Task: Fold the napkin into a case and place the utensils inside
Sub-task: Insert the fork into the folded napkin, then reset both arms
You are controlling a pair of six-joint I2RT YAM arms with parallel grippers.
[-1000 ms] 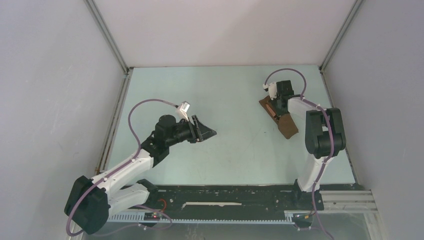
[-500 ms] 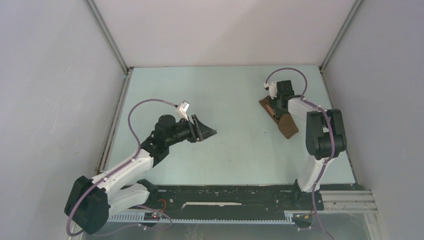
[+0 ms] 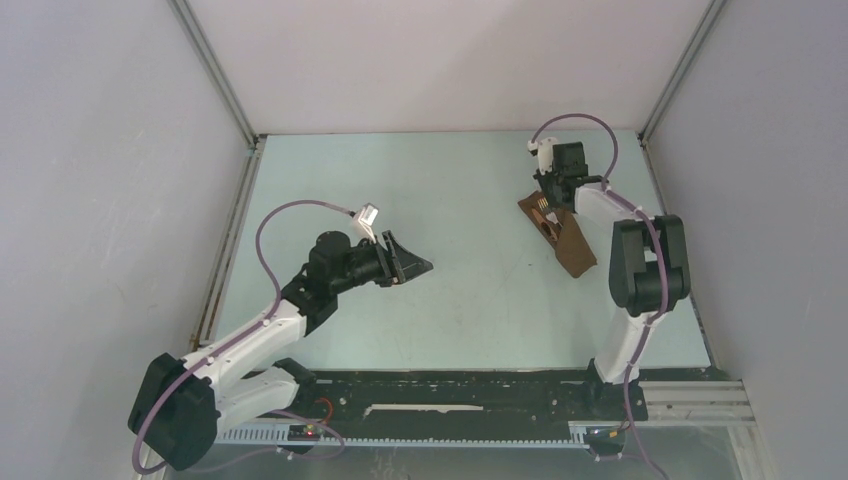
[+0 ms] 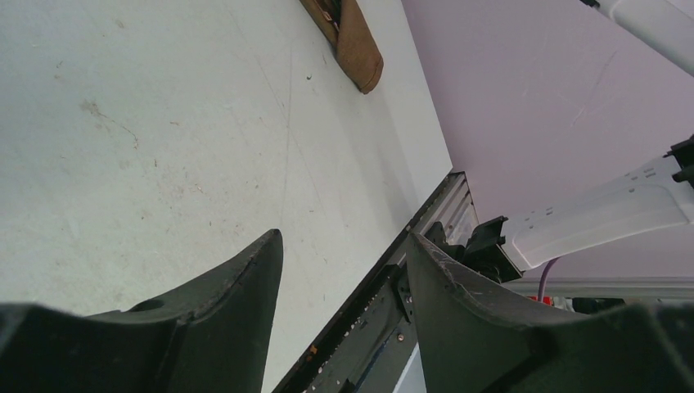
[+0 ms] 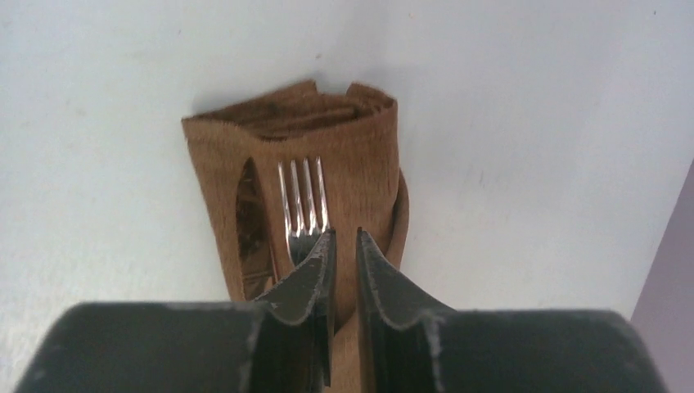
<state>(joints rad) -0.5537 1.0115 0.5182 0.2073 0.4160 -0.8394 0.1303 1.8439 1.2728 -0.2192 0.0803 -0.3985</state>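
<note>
a: well, where to look for the case (image 3: 573, 248)?
b: over on the right side of the table (image 3: 450, 180), toward the far edge, lying slantwise. narrow, brown, folded flat on the pale surface.
a: and the utensils?
b: tucked in. fork (image 5: 301, 196) with its tines lying bare on the cloth at the far end, knife (image 5: 250, 214) just beside it, to the left in the right wrist view, a stretch of blade showing. everything lower down hidden by the fold and by the right gripper (image 5: 344, 235).
a: right gripper, then?
b: hangs tilted above that far end of the case, tips over the neck of the fork. jaws almost together, only a thin slit between, brown cloth showing through it. pinching anything or not, cannot tell; touching the fork or just clear of it, cannot tell either.
a: left gripper (image 4: 344, 239)?
b: well apart from the case, above bare table on the left half, aimed toward the right. jaws spread wide, holding nothing.
a: anything of the case from the left wrist?
b: yes, small at the top of that view, far beyond the spread fingers (image 4: 237, 286), one rounded end turned this way.
</note>
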